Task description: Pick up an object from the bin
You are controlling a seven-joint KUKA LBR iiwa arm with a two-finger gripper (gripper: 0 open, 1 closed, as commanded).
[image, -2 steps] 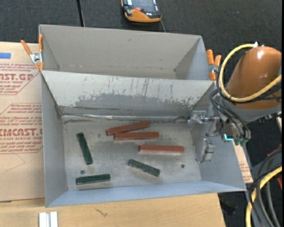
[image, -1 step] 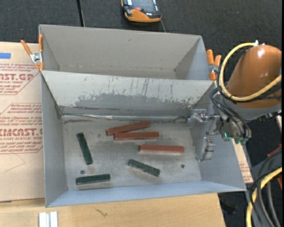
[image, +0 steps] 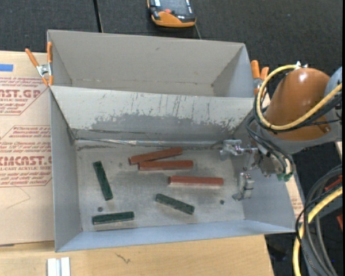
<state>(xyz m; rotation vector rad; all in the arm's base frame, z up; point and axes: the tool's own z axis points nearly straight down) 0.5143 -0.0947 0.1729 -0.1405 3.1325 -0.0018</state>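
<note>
My gripper (image: pixel 238 170) hangs at the right side of the bin, low near the floor. Its fingers stand open, one fingertip (image: pixel 232 149) towards the back and the other (image: pixel 243 190) towards the front, with nothing between them. A red-brown bar (image: pixel 195 181) lies flat just left of the gripper, its right end close to the front finger but apart from it. Two more red-brown bars (image: pixel 155 155) (image: pixel 167 165) lie side by side further left and back. A short dark green bar (image: pixel 174 204) lies slanted towards the front of the floor.
Two other dark green bars lie at the left: one slanted (image: pixel 102 180), one flat near the front wall (image: pixel 112 217). The bin's sloping right wall is right behind the gripper. The arm with its orange cover and cables hangs over the right rim.
</note>
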